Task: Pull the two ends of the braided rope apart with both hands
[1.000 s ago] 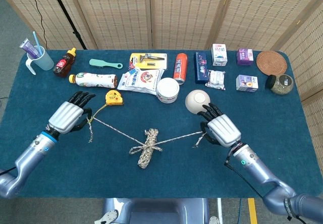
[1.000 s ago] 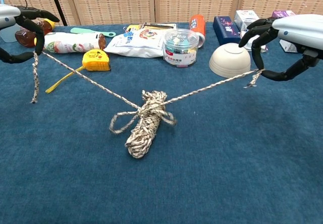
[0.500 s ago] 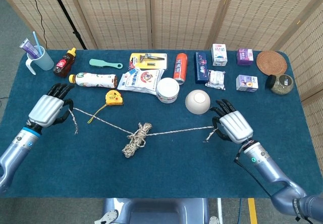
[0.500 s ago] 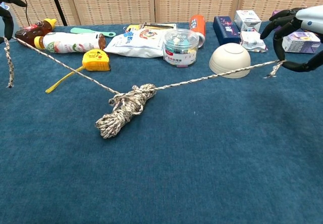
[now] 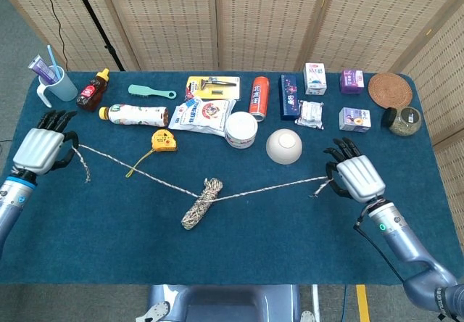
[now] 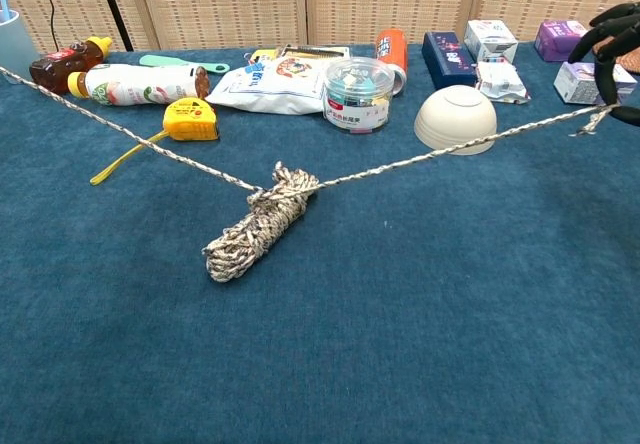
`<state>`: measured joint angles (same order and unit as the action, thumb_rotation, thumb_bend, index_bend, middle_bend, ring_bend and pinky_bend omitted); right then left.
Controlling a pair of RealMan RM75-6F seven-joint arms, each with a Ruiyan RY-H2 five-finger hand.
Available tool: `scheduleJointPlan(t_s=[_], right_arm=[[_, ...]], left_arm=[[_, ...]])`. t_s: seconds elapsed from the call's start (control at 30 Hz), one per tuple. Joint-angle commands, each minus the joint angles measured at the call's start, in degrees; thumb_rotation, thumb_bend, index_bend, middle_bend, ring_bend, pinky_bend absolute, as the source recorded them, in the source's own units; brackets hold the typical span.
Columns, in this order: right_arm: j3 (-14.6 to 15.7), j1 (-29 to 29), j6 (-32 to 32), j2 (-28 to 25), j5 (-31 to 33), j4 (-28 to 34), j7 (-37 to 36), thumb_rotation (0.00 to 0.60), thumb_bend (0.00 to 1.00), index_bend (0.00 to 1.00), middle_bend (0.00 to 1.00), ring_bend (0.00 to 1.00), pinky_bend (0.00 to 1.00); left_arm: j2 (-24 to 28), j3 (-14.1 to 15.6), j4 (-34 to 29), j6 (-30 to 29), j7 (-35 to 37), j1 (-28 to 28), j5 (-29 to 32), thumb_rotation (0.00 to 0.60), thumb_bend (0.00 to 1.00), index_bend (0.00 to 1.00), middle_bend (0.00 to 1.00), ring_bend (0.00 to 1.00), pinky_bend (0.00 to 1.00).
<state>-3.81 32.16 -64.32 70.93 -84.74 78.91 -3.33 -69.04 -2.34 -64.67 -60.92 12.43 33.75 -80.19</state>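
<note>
Braided rope (image 5: 204, 201) stretched left to right across the blue table (image 5: 290, 242), its coiled bundle lying mid-table, long axis diagonal. The left hand (image 5: 40, 148) grips one end, the right hand (image 5: 357, 178) the other, fingers curled around it.

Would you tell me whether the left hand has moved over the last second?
Yes. The left hand has swung outward toward the table's left edge, away from the yellow tape measure, gripping the braided rope.
</note>
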Motion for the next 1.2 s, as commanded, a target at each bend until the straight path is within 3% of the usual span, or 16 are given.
scheduleJointPlan(t_s=[0.03, 0.37, 0.97, 1.07, 1.13, 1.2], right_arm=[[-0.06, -0.34, -0.03, -0.52, 0.19, -0.44, -0.45, 0.6, 0.47, 0.65, 0.22, 0.01, 0.0], [-0.52, -1.43, -1.09, -2.24, -0.07, -0.69, -1.7, 0.6, 0.46, 0.65, 0.22, 0.01, 0.0], [-1.64, 2.24, 0.71, -1.89, -4.3, 9.36, -0.58, 0.6, 0.47, 0.62, 0.21, 0.02, 0.0], [-1.71, 2.92, 1.52, -1.15, -4.4, 10.23, -0.12, 0.6, 0.47, 0.56, 0.19, 0.01, 0.0], [-1.76, 3.25, 2.17, -0.77, -4.07, 10.64, 0.67, 0.6, 0.47, 0.43, 0.12, 0.0, 0.0], [-1.88, 3.61, 3.1, -0.44, -3.32, 11.22, 1.86, 0.6, 0.47, 0.27, 0.04, 0.0, 0.0]], left_arm=[[-0.13, -0.38, 1.25, 0.69, 0.31, -0.35, 0.64, 0.6, 0.45, 0.64, 0.09, 0.0, 0.0], [0.23, -1.54, 3.71, 1.7, 1.53, -1.1, 1.56, 0.6, 0.45, 0.64, 0.09, 0.0, 0.0], [0.13, -2.38, -10.92, -0.7, -3.36, 2.98, -6.09, 0.6, 0.45, 0.62, 0.09, 0.0, 0.0], [0.07, -2.27, -13.31, 0.2, -5.33, 3.48, -6.09, 0.6, 0.45, 0.54, 0.09, 0.0, 0.0], [0.22, -2.17, -14.84, 1.1, -6.44, 3.75, -5.75, 0.6, 0.44, 0.42, 0.07, 0.0, 0.0], [0.72, -1.98, -17.06, 2.74, -7.4, 4.15, -5.02, 0.6, 0.41, 0.24, 0.02, 0.0, 0.0]])
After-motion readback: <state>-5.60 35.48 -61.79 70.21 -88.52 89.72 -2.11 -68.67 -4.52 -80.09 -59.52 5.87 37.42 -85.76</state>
